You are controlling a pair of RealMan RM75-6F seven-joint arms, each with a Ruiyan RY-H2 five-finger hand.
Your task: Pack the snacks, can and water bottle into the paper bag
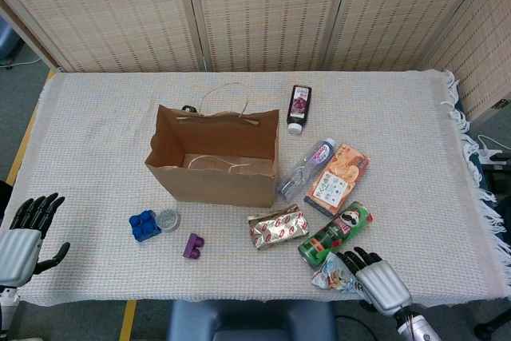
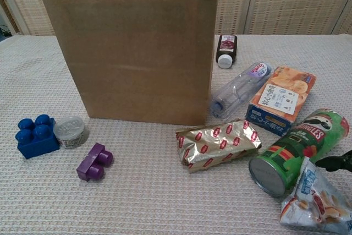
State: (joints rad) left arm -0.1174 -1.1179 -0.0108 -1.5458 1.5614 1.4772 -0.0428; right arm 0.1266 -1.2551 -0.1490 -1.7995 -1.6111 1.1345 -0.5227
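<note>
head view overhead, chest view low, perhaps nearer

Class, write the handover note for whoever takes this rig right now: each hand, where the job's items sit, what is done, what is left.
Left hand: open, idle at the near left table edge.
Right hand: on the small snack packet; grip unclear.
Paper bag: upright, open, nothing packed.
Right of it lie the water bottle, orange box, gold packet and green can.
Done: nothing. Left: all items.
</note>
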